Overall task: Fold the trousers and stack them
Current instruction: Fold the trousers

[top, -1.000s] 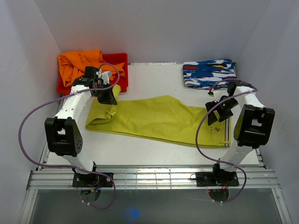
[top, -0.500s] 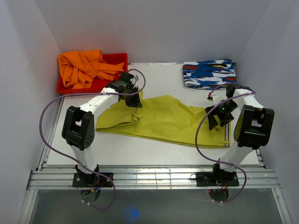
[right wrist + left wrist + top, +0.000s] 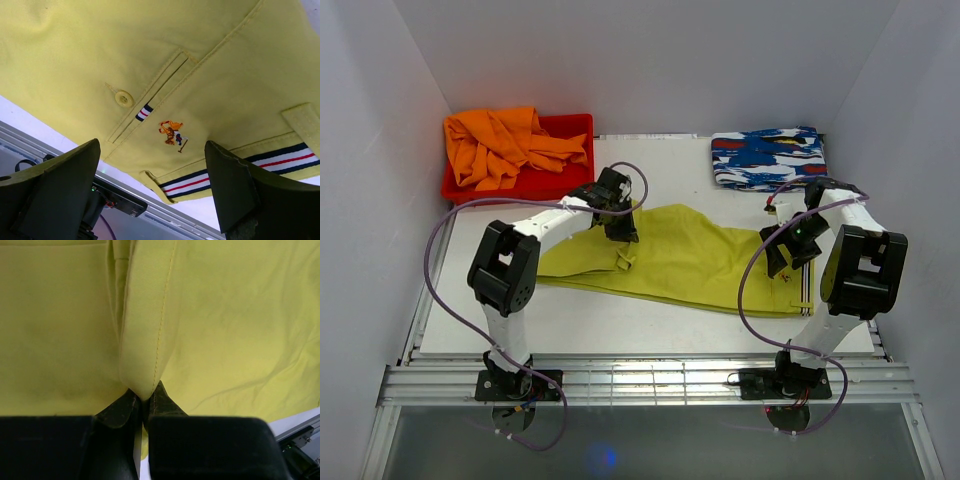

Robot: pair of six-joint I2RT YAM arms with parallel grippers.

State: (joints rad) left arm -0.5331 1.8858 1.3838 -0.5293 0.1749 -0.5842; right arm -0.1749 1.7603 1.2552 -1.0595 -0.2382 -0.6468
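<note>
The trousers [image 3: 690,255] are showing bright yellow-green all over w/ matching stitching. Their waistband [image 3: 280,159] is carrying navy, white & red stripes, w/ a same-yellow button [image 3: 123,97], a tiny navy/white/red tab [image 3: 145,112] & an orange-red embroidered logo [image 3: 172,134] sitting by the pocket. An orange garment [image 3: 505,145] is filling a red bin [image 3: 575,128], the folded cloth [image 3: 767,155] is showing blue, white & red blotches, and purple cables [image 3: 739,290] are looping over the white tabletop [image 3: 660,170].

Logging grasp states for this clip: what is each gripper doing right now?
Left gripper: shut on a fold of the trousers.
Right gripper: open over the striped waistband, holding nothing.
</note>
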